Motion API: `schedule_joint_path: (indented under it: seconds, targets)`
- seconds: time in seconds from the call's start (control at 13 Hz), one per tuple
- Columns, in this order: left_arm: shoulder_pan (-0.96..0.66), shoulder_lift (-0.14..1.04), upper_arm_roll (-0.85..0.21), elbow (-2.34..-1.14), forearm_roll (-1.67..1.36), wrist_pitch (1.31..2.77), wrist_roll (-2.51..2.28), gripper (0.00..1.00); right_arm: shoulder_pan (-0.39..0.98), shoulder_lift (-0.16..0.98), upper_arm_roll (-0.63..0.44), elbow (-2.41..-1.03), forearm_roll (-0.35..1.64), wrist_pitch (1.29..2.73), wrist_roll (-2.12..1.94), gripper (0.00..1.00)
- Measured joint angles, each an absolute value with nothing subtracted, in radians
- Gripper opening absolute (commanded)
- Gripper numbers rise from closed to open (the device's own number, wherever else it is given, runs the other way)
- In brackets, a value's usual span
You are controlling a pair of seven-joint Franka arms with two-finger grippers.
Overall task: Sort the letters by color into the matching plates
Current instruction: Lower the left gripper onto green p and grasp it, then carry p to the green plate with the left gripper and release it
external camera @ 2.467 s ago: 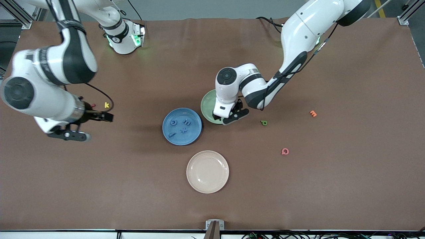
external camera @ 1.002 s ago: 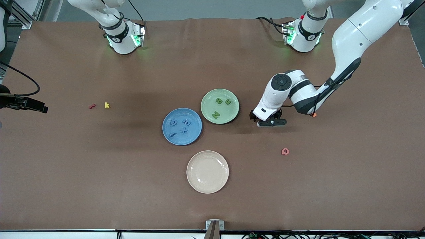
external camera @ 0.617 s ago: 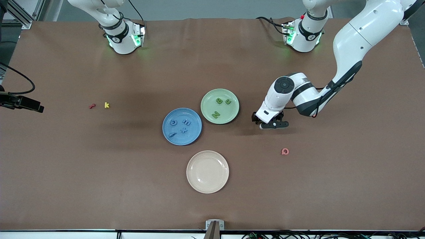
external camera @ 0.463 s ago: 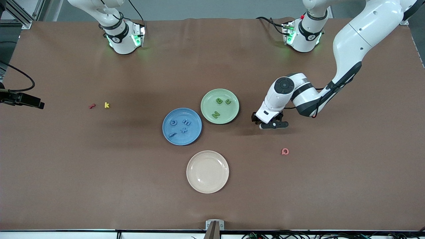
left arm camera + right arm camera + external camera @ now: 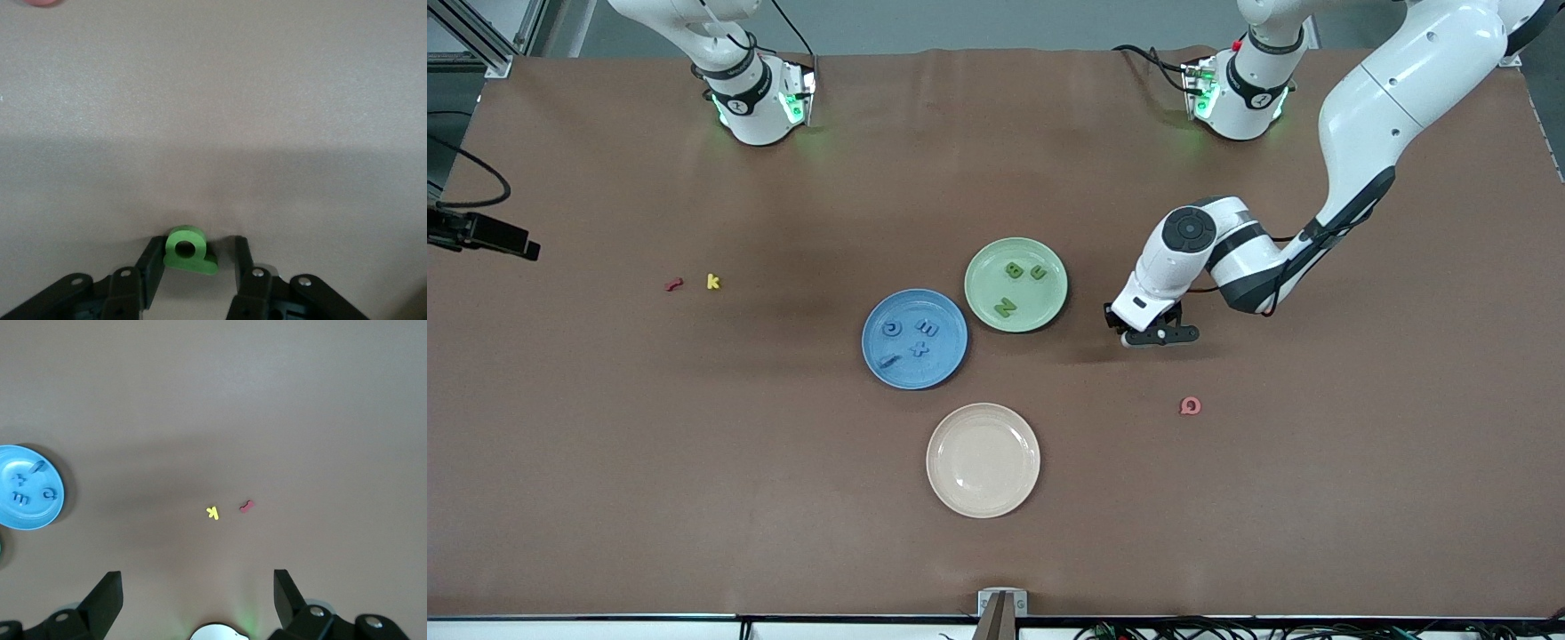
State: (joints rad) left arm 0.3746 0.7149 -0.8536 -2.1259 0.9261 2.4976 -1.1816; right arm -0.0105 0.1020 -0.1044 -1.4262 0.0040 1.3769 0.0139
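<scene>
The mint green plate (image 5: 1042, 300) holds three green letters (image 5: 1014, 268). The blue plate (image 5: 944, 359) beside it holds several blue letters (image 5: 918, 348). My left gripper (image 5: 1143, 327) is down at the table beside the green plate, toward the left arm's end. In the left wrist view a fourth green letter (image 5: 188, 250) lies on the table between its fingers. One finger (image 5: 152, 261) touches it and the other stands a little off, so the left gripper (image 5: 198, 245) is open. My right gripper (image 5: 195, 577) is wide open and empty, high over the right arm's end of the table (image 5: 498, 238).
A cream plate (image 5: 983, 460) lies nearer the front camera than the blue plate. A pink letter (image 5: 1190, 406) lies nearer the camera than my left gripper. A yellow letter (image 5: 712, 282) and a red letter (image 5: 673, 284) lie toward the right arm's end.
My left gripper moved from the green plate to the loose green letter and came down around it. My right arm drew back to its end of the table.
</scene>
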Motion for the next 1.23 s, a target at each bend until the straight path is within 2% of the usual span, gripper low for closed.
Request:
schedule_joint_path:
  seconds: [0.15, 0.54, 0.77, 1.23]
  targets:
    - [0.375, 0.714, -0.854, -2.123, 0.926, 2.497, -1.182, 0.18, -0.010, 0.047, -0.101, -1.461, 0.004, 1.377, 0.014, 1.00]
    - [0.375, 0.714, -0.854, -2.123, 0.926, 2.497, -1.182, 0.18, -0.011, -0.068, -0.102, -1.542, 0.000, 1.376, 0.012, 1.00]
    - [0.377, 0.714, -0.868, -2.119, 0.926, 2.494, -1.191, 0.18, -0.011, -0.095, -0.099, -1.568, -0.004, 1.377, 0.010, 1.00]
    - [0.361, 0.710, -1.051, -2.076, 0.866, 2.320, -1.339, 0.18, -0.009, -0.095, -0.087, -1.574, 0.009, 1.393, 0.009, 1.00]
